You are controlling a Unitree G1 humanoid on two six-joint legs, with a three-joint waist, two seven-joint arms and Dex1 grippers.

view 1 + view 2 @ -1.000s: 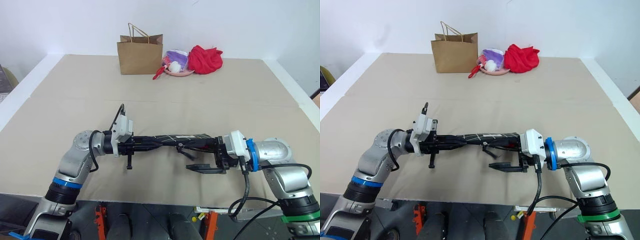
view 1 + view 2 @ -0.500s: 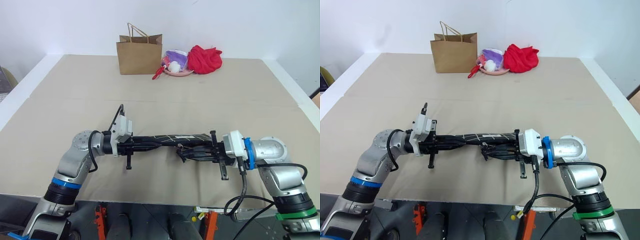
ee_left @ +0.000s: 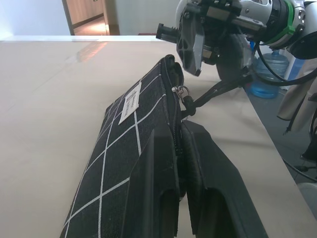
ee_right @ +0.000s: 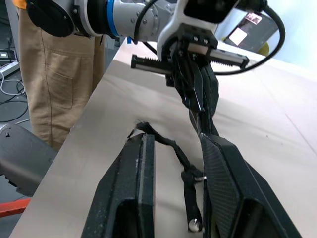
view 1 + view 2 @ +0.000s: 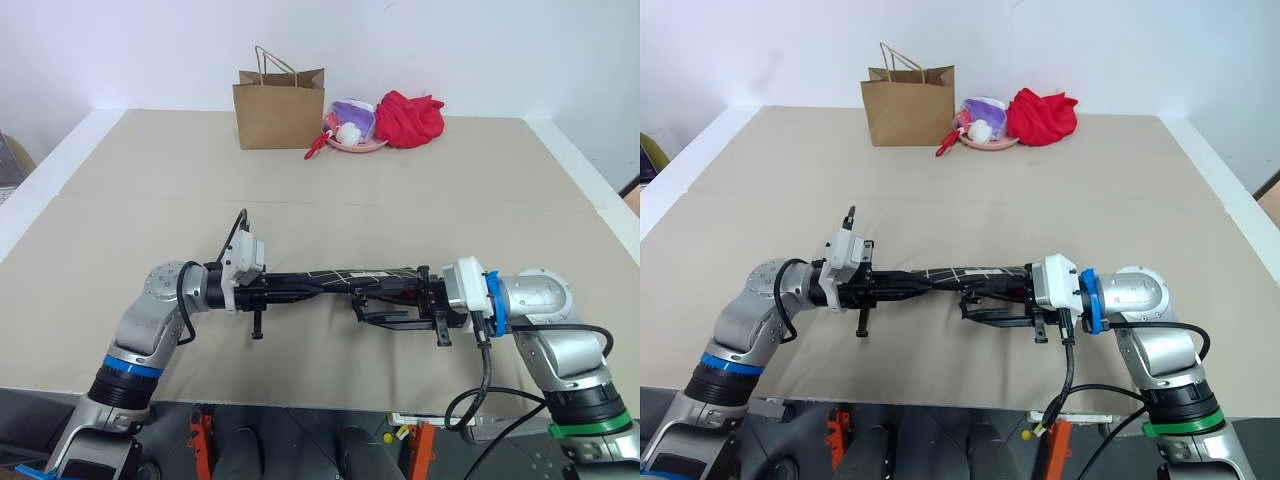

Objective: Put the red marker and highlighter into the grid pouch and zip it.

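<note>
Right pincer [image 4: 173,163] reopened; grid pouch [image 3: 133,134] seemingly unzipped.

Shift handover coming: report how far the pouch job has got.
Done: no marker or highlighter is on the table; whether they are inside cannot be told. In hand: the left pincer clamps the pouch off the table; the open right pincer straddles the zipper cord. Left: pull the zip shut.
</note>
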